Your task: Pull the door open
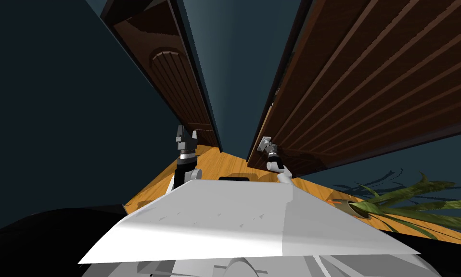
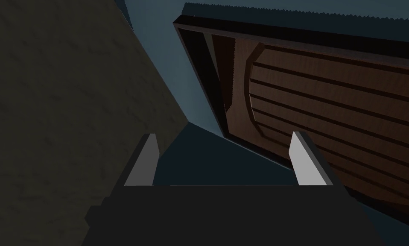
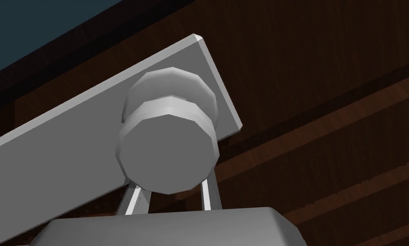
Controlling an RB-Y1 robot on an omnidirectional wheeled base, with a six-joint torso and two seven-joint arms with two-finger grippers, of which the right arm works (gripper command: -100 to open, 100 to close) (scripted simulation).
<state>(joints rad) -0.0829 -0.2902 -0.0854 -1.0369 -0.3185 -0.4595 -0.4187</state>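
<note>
Got right pincer [image 3: 171,192] clamped on the round grey knob [image 3: 169,149]: both fingers [image 3: 208,194] squeezed in against its sides, tips hidden behind it. Knob seated on a flat grey plate [image 3: 62,149], plate flush on the dark brown door [image 3: 327,85], upright grooves down the face, dead ahead of the pincer. From the head: same right pincer [image 1: 268,145] up against the near edge of that door [image 1: 369,86], door face running off to the pincer's right. Cannot tell how far ajar. Left pincer [image 2: 223,135] spread wide, gripping nothing, fingers [image 2: 302,162] bare. Ahead of it, past one finger, a second door [image 2: 336,111], dark brown too, with an arched grooved panel; past the other finger, a dim olive wall [image 2: 50,106]. From the head: left pincer [image 1: 186,135] raised, well apart from the right one and from the knob, close to the second door [image 1: 176,81]. Orange wood floor [image 1: 215,161] under both pincers. Green leafy plant [image 1: 407,204] low down, well off to the right pincer's right.
</note>
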